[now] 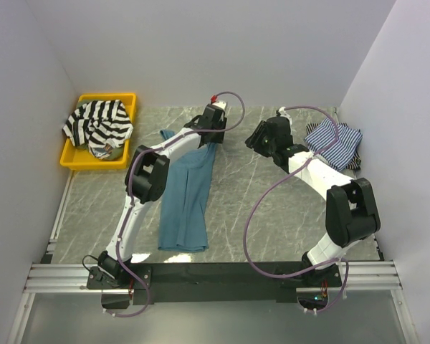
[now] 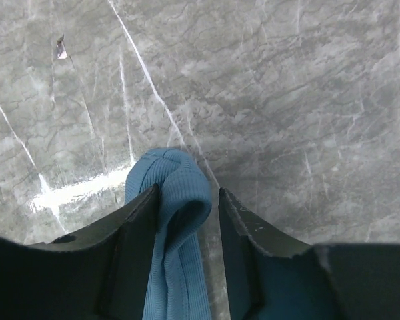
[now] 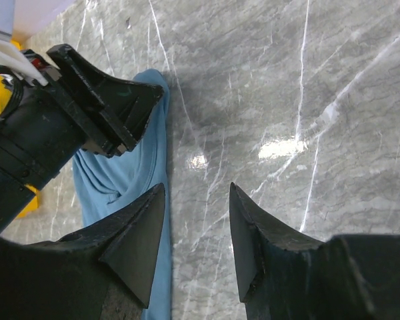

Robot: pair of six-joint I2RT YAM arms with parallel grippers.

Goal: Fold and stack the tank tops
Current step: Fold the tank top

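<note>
A teal-blue tank top (image 1: 185,193) lies lengthwise on the marble table, spread out flat. My left gripper (image 1: 213,127) is at its far end. In the left wrist view a bunched strap of the teal top (image 2: 168,175) sits between the jaws of the left gripper (image 2: 189,200), touching the left finger with a gap to the right one. My right gripper (image 3: 197,200) hangs open over bare marble just right of the teal top (image 3: 123,183), with nothing between its fingers. A black-and-white striped tank top (image 1: 97,123) lies in the tray. Thin-striped tank tops (image 1: 335,143) lie piled at the far right.
The yellow tray (image 1: 74,162) stands at the far left against the wall. White walls close the table on the left, back and right. The two wrists are close together near the far middle; the left gripper (image 3: 117,107) shows in the right wrist view.
</note>
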